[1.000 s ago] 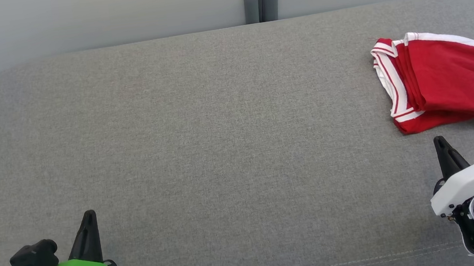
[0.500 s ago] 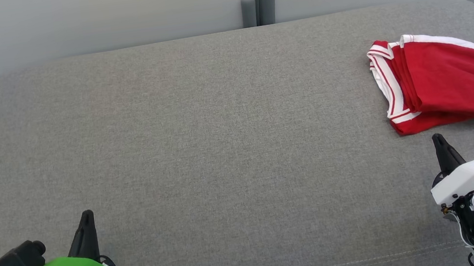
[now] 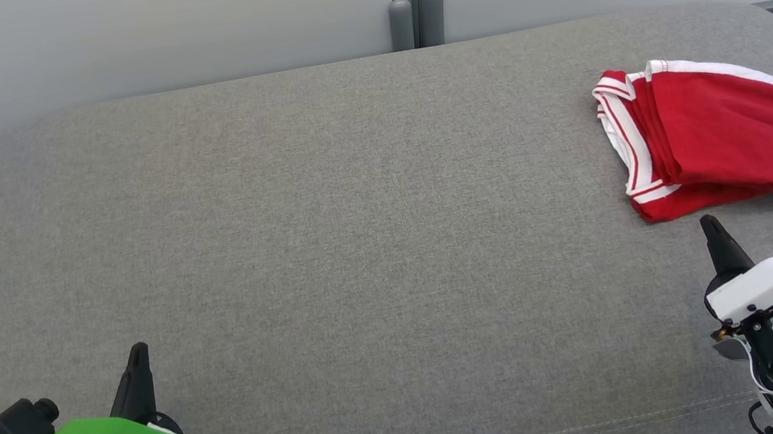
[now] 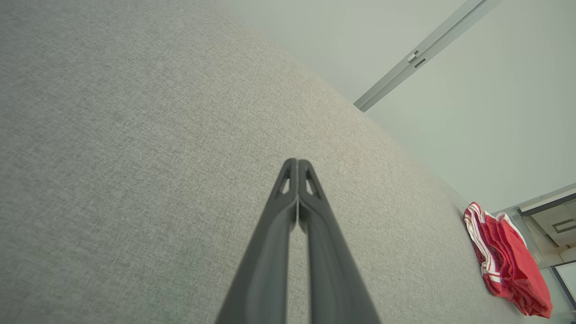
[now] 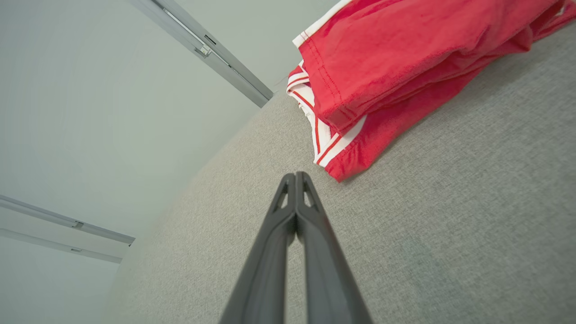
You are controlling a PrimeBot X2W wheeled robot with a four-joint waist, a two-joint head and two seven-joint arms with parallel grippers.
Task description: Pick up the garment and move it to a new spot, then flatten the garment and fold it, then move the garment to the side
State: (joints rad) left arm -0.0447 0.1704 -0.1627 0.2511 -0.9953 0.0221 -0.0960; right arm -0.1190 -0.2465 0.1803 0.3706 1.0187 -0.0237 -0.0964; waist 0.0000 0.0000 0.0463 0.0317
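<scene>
Head view: the garment (image 3: 726,127) lies just beyond the right pincer (image 3: 708,225), pressed together; left pincer (image 3: 138,354), likewise together, well apart.

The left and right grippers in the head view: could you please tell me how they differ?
The left gripper is cased in green; the right gripper in white. The left gripper sits far from the folded red garment; the right gripper's tip is close to its near edge, not touching. Both are shut and empty.
</scene>
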